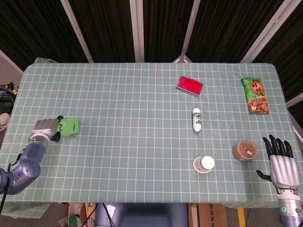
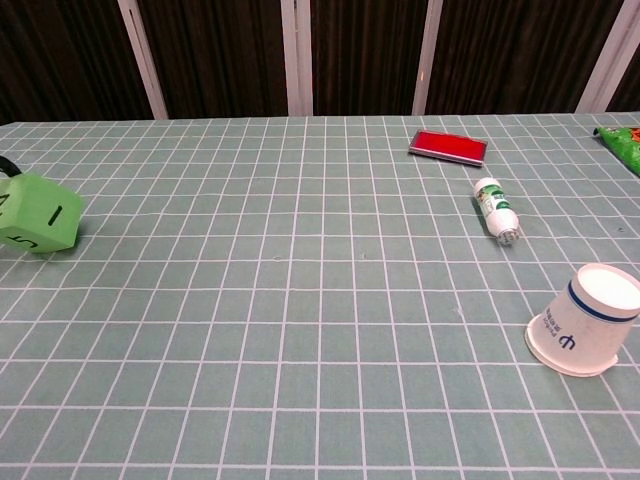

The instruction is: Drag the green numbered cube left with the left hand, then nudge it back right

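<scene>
The green numbered cube [image 1: 69,126] lies near the table's left edge, with a "1" on the face turned right. In the chest view the cube [image 2: 40,213] looks tilted, and a "5" shows on its lower face. My left hand [image 1: 43,129] is just left of it. Its dark fingertips [image 1: 57,136] hold the cube's left side. Only a sliver of a finger [image 2: 6,164] shows at the chest view's left border. My right hand [image 1: 282,163] hangs off the table's front right corner, fingers spread and holding nothing.
A red flat box [image 1: 190,85] and a small white bottle [image 1: 197,119] lie at centre right. An upside-down paper cup [image 1: 204,164], a brown-filled cup [image 1: 245,151] and a snack bag [image 1: 256,96] sit further right. The green checked cloth [image 1: 132,142] covers the table.
</scene>
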Robot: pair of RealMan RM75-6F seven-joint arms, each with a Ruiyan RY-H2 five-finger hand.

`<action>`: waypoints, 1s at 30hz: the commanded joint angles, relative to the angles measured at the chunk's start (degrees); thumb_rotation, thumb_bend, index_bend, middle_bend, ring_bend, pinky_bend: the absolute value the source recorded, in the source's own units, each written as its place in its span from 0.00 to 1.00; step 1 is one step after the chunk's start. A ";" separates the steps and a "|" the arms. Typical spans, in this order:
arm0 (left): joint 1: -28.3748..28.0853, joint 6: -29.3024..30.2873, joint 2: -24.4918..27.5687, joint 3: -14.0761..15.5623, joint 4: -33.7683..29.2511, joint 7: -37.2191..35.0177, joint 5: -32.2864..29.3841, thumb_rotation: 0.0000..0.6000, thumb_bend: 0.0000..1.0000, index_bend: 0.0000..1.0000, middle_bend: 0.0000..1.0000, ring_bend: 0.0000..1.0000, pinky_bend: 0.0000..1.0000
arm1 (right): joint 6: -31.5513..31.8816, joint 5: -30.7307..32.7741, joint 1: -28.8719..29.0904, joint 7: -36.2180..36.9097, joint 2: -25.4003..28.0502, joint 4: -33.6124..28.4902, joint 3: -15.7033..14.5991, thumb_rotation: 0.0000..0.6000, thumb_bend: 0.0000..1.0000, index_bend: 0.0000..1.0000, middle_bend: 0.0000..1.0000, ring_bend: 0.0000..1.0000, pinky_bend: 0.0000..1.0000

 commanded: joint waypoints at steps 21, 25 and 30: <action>1.62 6.95 -3.29 -0.77 4.30 2.25 -1.82 1.00 0.77 0.10 0.71 0.64 0.76 | -0.16 0.24 0.20 -0.66 -0.58 0.50 -0.06 1.00 0.08 0.08 0.02 0.03 0.00; 1.71 9.37 -3.33 -1.14 3.64 3.66 -3.02 1.00 0.77 0.10 0.71 0.64 0.77 | -0.13 0.02 0.23 -0.69 -0.70 0.65 -0.14 1.00 0.08 0.08 0.02 0.03 0.00; 1.88 12.10 -3.81 -1.32 3.83 6.09 -5.78 1.00 0.77 0.10 0.71 0.64 0.77 | -0.19 0.00 0.24 -0.63 -0.74 0.86 -0.18 1.00 0.08 0.08 0.02 0.03 0.00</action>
